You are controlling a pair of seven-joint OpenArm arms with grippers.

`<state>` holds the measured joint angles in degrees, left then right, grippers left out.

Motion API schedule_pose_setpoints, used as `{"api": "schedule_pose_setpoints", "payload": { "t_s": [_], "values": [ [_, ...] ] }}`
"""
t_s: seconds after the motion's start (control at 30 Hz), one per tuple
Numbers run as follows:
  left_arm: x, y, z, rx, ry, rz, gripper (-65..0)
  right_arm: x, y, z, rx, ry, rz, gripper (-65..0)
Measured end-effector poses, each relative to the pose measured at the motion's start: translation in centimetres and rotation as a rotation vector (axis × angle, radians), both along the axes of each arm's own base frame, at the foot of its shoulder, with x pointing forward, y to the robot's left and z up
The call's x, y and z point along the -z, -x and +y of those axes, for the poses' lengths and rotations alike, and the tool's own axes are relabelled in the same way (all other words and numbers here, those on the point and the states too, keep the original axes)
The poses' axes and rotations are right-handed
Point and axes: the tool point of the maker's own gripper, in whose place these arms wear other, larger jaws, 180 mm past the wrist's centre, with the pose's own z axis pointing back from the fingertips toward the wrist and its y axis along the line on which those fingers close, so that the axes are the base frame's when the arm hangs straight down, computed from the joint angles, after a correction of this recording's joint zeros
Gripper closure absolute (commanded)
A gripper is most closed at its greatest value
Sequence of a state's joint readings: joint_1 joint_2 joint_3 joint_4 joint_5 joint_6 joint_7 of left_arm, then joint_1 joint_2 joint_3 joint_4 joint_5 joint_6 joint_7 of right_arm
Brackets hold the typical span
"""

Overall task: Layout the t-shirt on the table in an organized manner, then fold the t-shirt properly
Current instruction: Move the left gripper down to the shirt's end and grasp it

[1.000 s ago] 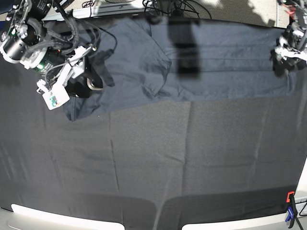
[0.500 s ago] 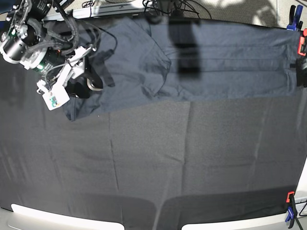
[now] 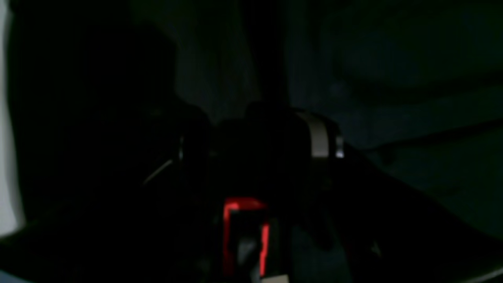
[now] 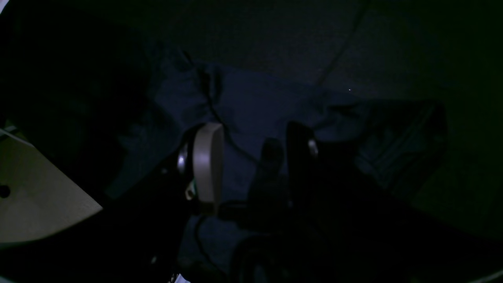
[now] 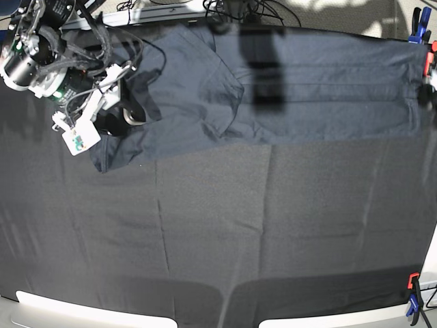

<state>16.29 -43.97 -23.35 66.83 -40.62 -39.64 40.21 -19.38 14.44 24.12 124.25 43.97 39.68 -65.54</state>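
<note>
**Shirt spread along the far edge, one gripper at its end**

While the t-shirt (image 5: pixel 273 89) lies stretched in a long band across the far side of the table (image 5: pixel 225 232), we have only part of the laying-out done, as we judge it: the cloth is flat toward the left arm's side, but a flap is turned over near the middle and the end by the right gripper (image 5: pixel 121 113) is bunched.

We keep the right gripper raised over that bunched end, presumably because that is the part that needs pulling straight. In the right wrist view its fingers (image 4: pixel 206 165) stand apart with shirt fabric (image 4: pixel 251 110) showing between and beyond them; we cannot tell whether any cloth is pinched.

Our left arm is at the opposite end, at the edge of the base view or beyond it. Its wrist view is nearly black, so the jaws do not show plainly; we take them to stand partly open, holding nothing we can make out.

Counting: one shirt, one table, two arms. We see clamps at two corners: a red and blue pair at the near corner (image 5: pixel 413 301) and another at the far corner (image 5: pixel 425 34).
</note>
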Motion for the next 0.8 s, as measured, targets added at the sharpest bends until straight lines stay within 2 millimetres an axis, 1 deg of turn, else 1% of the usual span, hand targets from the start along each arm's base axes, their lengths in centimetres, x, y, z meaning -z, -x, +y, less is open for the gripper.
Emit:
{"api": "schedule_pose_setpoints", "payload": {
  "t_s": [0.13,0.33,0.4,0.53,0.6,0.8],
  "values": [
    [0.4,0.3,0.2,-0.074,0.085,-0.016,-30.5,0.0,0.0,0.0,0.0,0.0,0.001,-25.6],
    [-0.1,0.4,-1.8,-0.101,0.231,0.011,-30.4,0.0,0.0,0.0,0.0,-0.001,0.0,-25.6],
    [-0.4,0.4,-2.6,-0.079,0.251,0.027,-30.4,0.0,0.0,0.0,0.0,0.0,0.0,-25.6],
    [-1.5,-0.3,-3.8,-0.044,0.287,0.014,-30.2,0.0,0.0,0.0,0.0,0.0,0.0,-25.6],
    [-1.9,-0.5,-4.1,-0.035,0.291,0.002,-29.0,0.0,0.0,0.0,0.0,0.0,0.0,-25.6],
    [-1.8,-0.3,-4.5,-0.023,0.297,0.018,-29.0,0.0,0.0,0.0,0.001,0.0,0.0,-25.6]
  ]
}}
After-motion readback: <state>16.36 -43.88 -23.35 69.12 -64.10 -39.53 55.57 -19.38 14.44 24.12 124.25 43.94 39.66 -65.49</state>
